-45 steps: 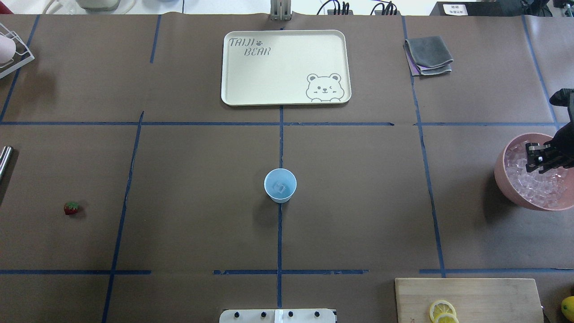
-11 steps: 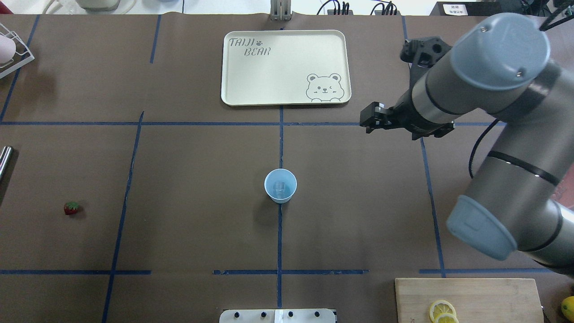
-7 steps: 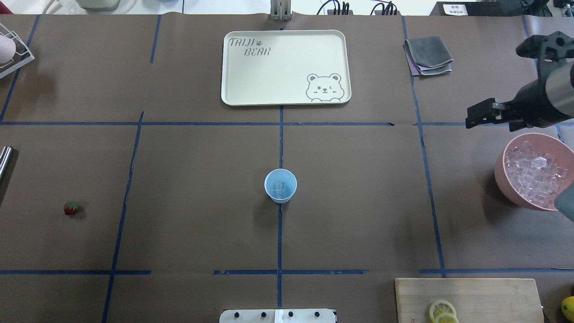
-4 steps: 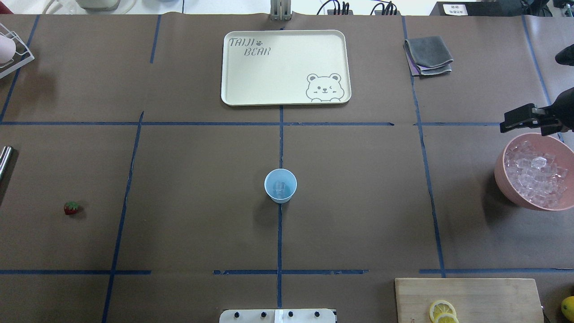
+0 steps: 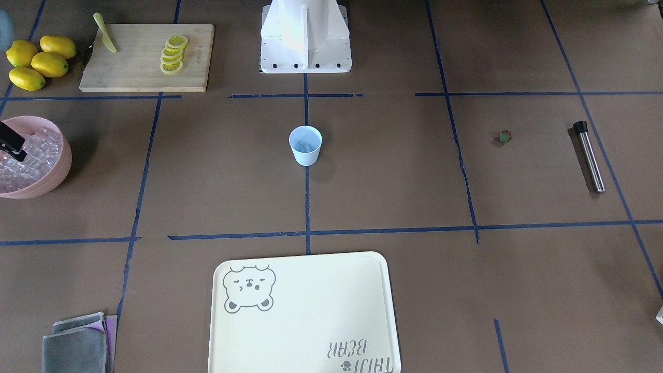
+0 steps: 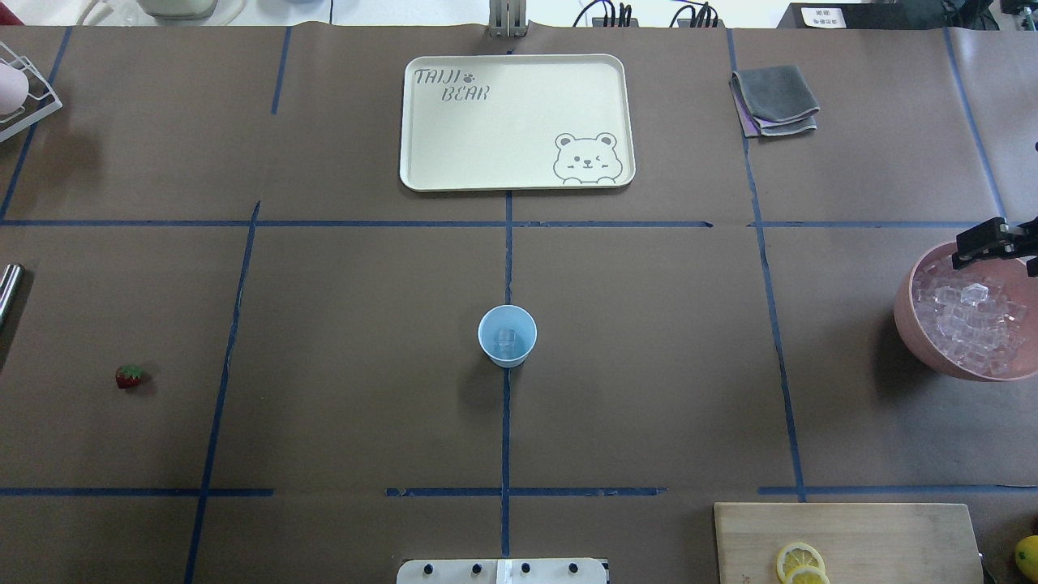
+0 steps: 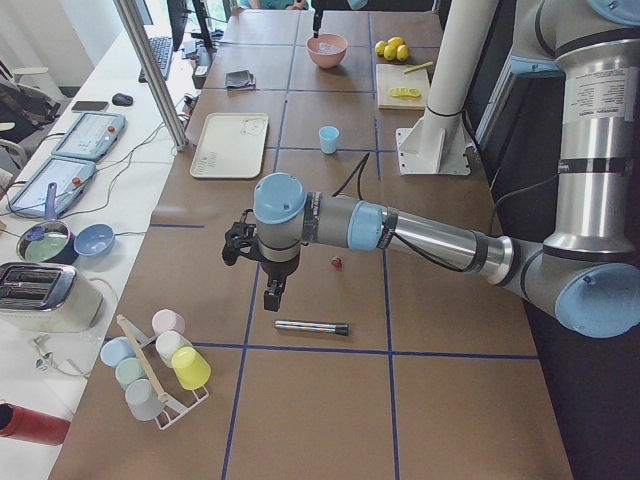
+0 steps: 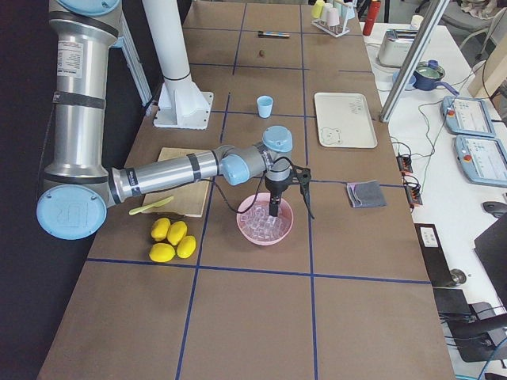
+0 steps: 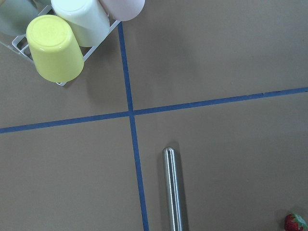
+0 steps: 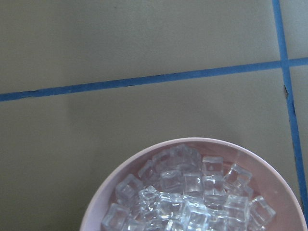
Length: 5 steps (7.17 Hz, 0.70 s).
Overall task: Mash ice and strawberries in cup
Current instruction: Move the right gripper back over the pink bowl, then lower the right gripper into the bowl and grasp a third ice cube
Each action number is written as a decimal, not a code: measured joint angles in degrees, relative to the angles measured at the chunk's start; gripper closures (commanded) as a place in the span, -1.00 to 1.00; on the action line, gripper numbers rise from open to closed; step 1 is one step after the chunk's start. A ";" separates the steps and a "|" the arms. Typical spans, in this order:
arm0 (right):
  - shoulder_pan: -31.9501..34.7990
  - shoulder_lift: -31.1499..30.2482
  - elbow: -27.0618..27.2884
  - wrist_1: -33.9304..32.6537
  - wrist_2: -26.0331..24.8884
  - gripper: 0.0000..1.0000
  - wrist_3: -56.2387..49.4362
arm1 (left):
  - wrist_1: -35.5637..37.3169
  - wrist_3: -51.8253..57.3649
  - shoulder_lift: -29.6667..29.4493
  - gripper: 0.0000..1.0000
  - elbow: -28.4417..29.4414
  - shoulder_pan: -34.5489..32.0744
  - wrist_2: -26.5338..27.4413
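Far out at my left end of the table a wire rack (image 7: 150,362) holds upturned cups, a yellow cup (image 9: 54,48) among them. My left gripper (image 7: 273,296) hangs above the brown table cover (image 6: 649,365) there, fingers pointing down, high above the steel muddler (image 9: 172,187) and not touching it. Only the side camera catches that gripper, so I cannot tell whether its jaws are apart or together. The muddler lies flat on the cover with its black cap toward me.

A little to the right of the muddler sits the strawberry (image 6: 129,376), alone on the table and well apart from everything else.

In the middle of the table the light-blue cup (image 6: 507,334) stands upright on the blue tape line. It has clear ice (image 6: 508,341) at its bottom. Beyond it, on the far side, the cream bear tray (image 6: 454,138) lies flat.

Right of the tray, two folded cloths (image 6: 774,99) are stacked, grey on top of purple. On the near side a wooden cutting board (image 6: 876,535) carries lemon slices (image 6: 799,561) and a yellow-green knife (image 5: 105,33), with whole lemons (image 5: 36,61) just beside it.

At the right edge the pink bowl (image 6: 907,316) is heaped with more ice. My right gripper (image 6: 983,239) points down over the bowl's far rim. Its jaws are parted, but I cannot tell whether the tips touch the cubes.
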 measured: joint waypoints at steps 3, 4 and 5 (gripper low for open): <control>-0.69 0.36 -3.01 0.06 -0.01 -0.98 -0.17 | -0.02 0.00 0.00 -1.00 -0.61 0.00 0.05; -1.49 0.42 -3.38 0.07 -0.05 -0.98 -0.15 | -0.02 0.00 0.00 -1.00 -0.67 0.00 0.09; -2.41 0.46 -3.68 0.07 -0.09 -0.96 -0.13 | -0.02 0.00 0.00 -1.00 -0.69 0.00 0.11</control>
